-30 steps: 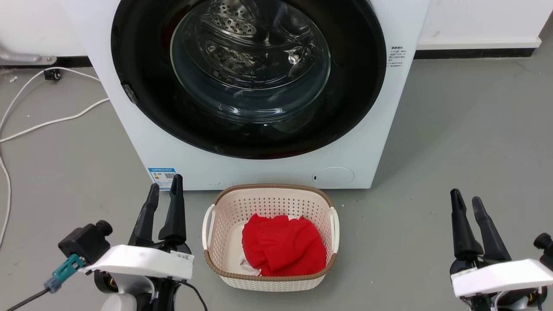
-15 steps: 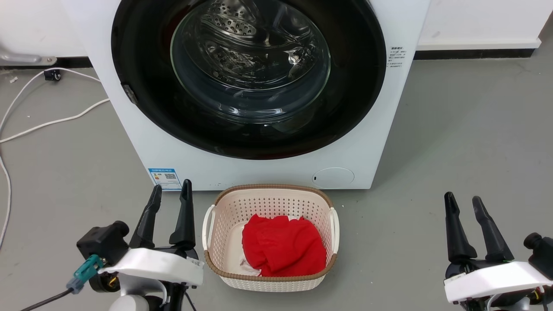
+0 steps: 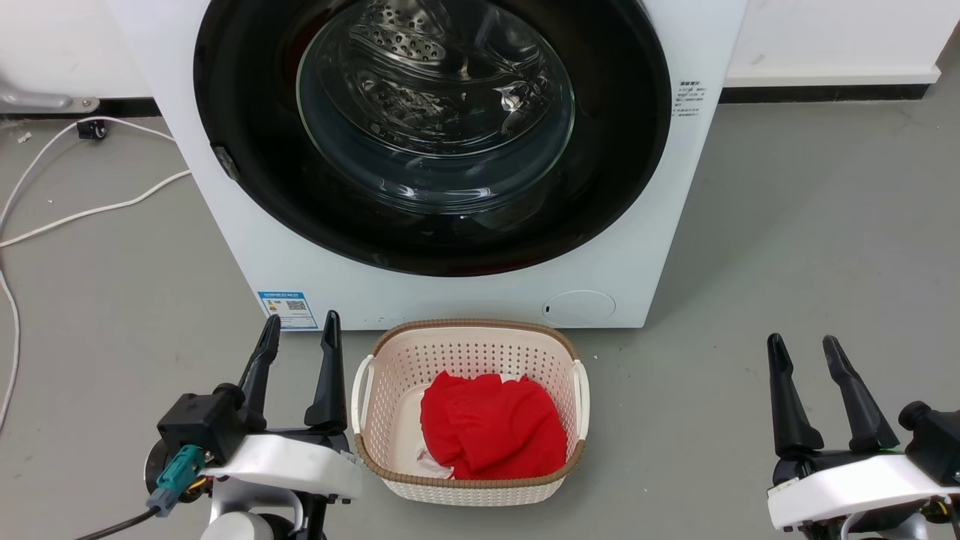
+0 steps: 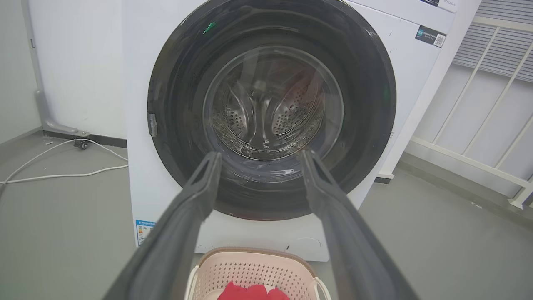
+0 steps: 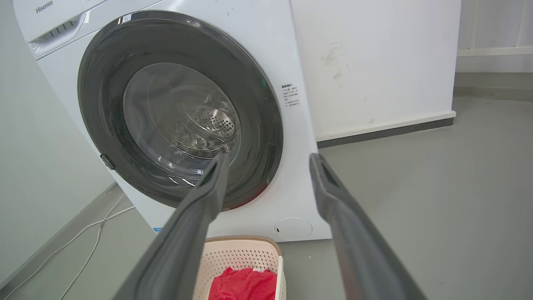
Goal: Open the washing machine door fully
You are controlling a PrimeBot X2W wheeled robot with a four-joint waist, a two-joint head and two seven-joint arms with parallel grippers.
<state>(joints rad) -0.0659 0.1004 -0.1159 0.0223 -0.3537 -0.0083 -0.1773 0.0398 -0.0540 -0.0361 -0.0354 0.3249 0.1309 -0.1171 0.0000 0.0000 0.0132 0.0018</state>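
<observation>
The left end effector (image 3: 302, 319) is seen at 7 o'clock in the head view. Its two dark fingers are spread apart and nothing is held between them. Its fingertips are pointed toward 12 o'clock, just below the blue label (image 3: 286, 309). The right end effector (image 3: 802, 340) is seen at 5 o'clock, likewise parted and empty, with bare grey floor (image 3: 810, 247) on every side of it.

Between the two, at 6 o'clock, a cream laundry basket (image 3: 472, 325) is set on the floor with a red cloth (image 3: 491, 435) inside. Its far rim lies just short of the washing machine (image 3: 652, 247), and its left handle is close beside the left end effector's inner finger.

The washing machine door (image 3: 433, 127) is found at 12 o'clock, closed flat against the white front and facing the robot. It is round, so no long axis is given. A small grey tab (image 3: 225, 163) is seen on its rim at about 9 o'clock. A round flap (image 3: 578, 307) is seen low on the front at 5 o'clock of the door.

Open floor is left to the machine's right, up to the wall's dark skirting. At 9 o'clock a white cable (image 3: 90, 210) is trailed over the floor.
</observation>
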